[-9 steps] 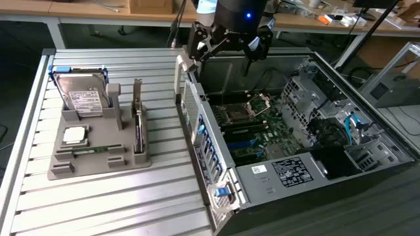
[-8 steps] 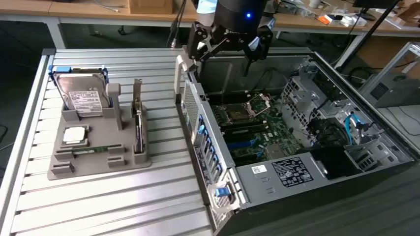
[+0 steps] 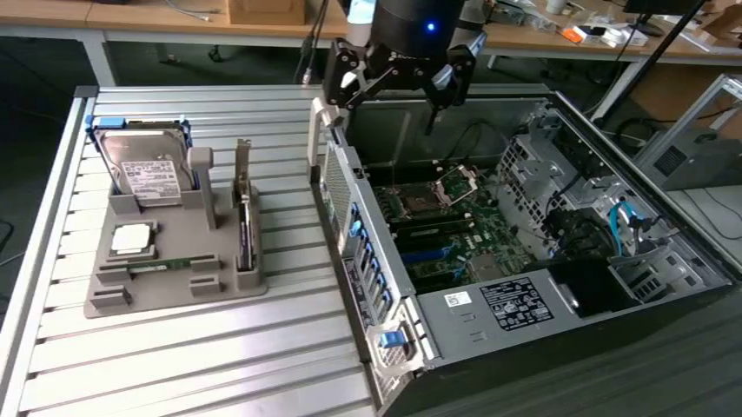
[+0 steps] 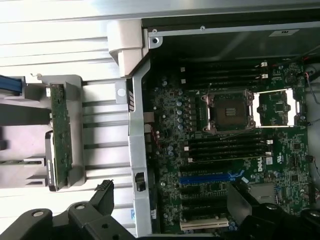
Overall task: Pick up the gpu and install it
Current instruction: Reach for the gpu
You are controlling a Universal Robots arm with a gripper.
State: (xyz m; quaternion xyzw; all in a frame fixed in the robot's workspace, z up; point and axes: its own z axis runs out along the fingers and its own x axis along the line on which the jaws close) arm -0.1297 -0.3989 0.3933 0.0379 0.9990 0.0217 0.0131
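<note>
The gpu is a thin dark card standing on edge in a grey holder, with its silver bracket pointing up. The wrist view shows the gpu edge-on in the same holder, beside the case. My gripper hangs above the far end of the open computer case, to the exterior view's right of the gpu and well apart from it. It is open and holds nothing. In the wrist view the gripper straddles the case wall, with one black finger on each side.
The holder also carries a silver hard drive, a square processor and a slim memory stick. Inside the case lie the motherboard, its processor socket and a blue expansion slot. Ribbed metal table.
</note>
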